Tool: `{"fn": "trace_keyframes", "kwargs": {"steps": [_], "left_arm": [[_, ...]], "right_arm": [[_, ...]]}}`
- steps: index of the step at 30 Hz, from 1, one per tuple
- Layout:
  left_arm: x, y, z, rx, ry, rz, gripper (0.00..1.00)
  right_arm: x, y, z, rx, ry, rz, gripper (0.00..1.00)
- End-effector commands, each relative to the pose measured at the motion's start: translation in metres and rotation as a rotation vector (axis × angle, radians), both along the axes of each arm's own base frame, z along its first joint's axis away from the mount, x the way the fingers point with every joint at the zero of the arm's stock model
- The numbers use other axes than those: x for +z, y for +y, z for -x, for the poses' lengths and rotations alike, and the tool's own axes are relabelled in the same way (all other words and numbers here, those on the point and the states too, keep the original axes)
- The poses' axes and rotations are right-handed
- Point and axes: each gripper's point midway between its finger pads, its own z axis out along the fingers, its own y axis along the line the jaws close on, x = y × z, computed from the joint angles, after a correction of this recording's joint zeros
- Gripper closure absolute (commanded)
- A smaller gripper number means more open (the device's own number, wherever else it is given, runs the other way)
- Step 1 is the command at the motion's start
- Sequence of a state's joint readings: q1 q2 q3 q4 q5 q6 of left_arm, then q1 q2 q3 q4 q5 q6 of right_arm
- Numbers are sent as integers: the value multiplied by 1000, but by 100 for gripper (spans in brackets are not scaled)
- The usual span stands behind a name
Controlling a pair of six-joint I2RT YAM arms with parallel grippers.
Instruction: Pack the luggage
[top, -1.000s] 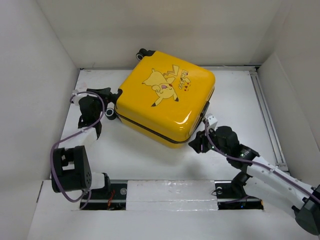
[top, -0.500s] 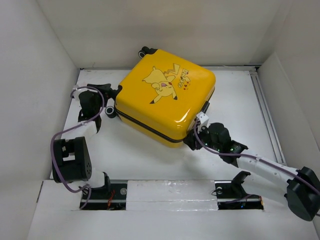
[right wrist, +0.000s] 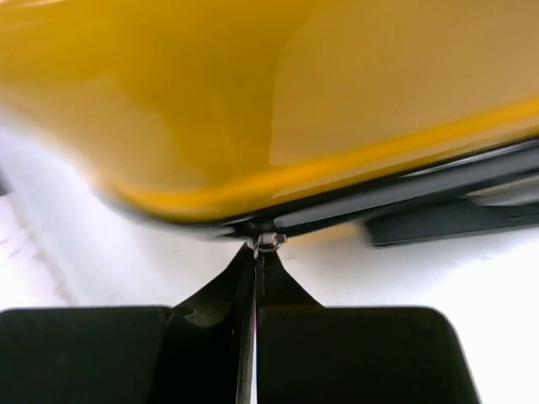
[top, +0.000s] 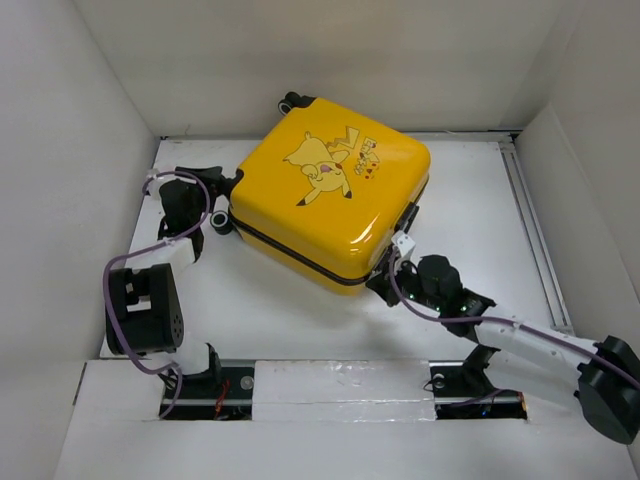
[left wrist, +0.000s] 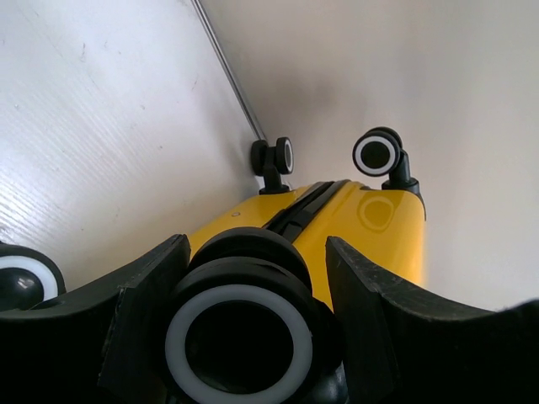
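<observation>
Suitcase (top: pixel 335 205) flat on table (top: pixel 290 320), both grippers engaged.
I see my left gripper (left wrist: pixel 253 252) about half open, its fingers pressed against both sides of a corner wheel (left wrist: pixel 240 337). The yellow suitcase lies mid-table, cartoon side up. My right gripper (right wrist: pixel 256 273) is pinched fully together on the zipper pull (right wrist: pixel 265 242).

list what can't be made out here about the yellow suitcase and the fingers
1. Inside the luggage: all views, the closed shell hides it.
2. Whether the left fingers press the wheel: left wrist view, the bottom edge cuts the contact off.
3. The zipper pull between the shut right fingers: right wrist view, tiny and blurred.
</observation>
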State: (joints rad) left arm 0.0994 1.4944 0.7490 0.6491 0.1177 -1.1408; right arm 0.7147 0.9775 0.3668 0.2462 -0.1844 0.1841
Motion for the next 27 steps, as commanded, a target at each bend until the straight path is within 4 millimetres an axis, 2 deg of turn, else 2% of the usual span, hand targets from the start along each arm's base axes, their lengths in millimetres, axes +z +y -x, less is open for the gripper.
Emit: {"fn": "trace_keyframes", "kwargs": {"steps": [1,2,4,6,8,9,10,11,12,13,14,16,17,18,20,21,23,24,25,27], "left_arm": [[42,-6,-13,-24,-128,-14,100],[47,-4,-15,-15,-138,-27,100],[47,-2,-18,-6,-138,-29,100],[49,-2,-19,-7,-140,-38,100],[49,-2,-19,-7,-140,-38,100],[49,-2,-19,-7,-140,-38,100],[53,-2,-18,-7,-149,-39,100],[45,-6,-15,-9,-135,-39,100],[48,-12,-12,-22,-150,-39,100],[44,-13,-10,-23,-146,-39,100],[34,-20,-4,-38,-131,-36,100],[34,-26,4,-48,-148,-26,100],[28,-28,8,-57,-145,-14,100],[16,-29,17,-57,-127,-12,100],[15,-31,25,-66,-140,-12,100],[6,-38,33,-83,-127,-10,100],[7,-55,41,-118,-135,-18,100],[6,-60,44,-125,-135,-31,100],[7,-73,51,-159,-141,-29,100],[11,-85,56,-184,-154,-40,100]], "right_arm": [[42,36,40,164,-45,-122,100],[31,35,53,181,1,-86,100],[33,44,72,242,37,-67,100],[21,45,82,271,97,-5,100],[32,56,84,304,108,-29,100],[23,61,80,299,139,-8,100],[27,69,73,287,125,-15,100],[40,79,62,262,121,-31,100],[30,88,54,243,146,-12,100],[39,96,44,216,128,-44,100],[50,99,25,138,80,-56,100],[61,96,2,101,60,-90,100],[73,97,-3,131,55,-130,100],[83,81,-30,71,40,-152,100],[107,58,-56,25,-7,-191,100],[116,32,-79,-22,-21,-213,100],[140,7,-98,-64,-75,-241,100],[143,-1,-103,-65,-73,-246,100],[148,-24,-116,-114,-97,-237,100],[153,-42,-123,-150,-109,-231,100]]}}
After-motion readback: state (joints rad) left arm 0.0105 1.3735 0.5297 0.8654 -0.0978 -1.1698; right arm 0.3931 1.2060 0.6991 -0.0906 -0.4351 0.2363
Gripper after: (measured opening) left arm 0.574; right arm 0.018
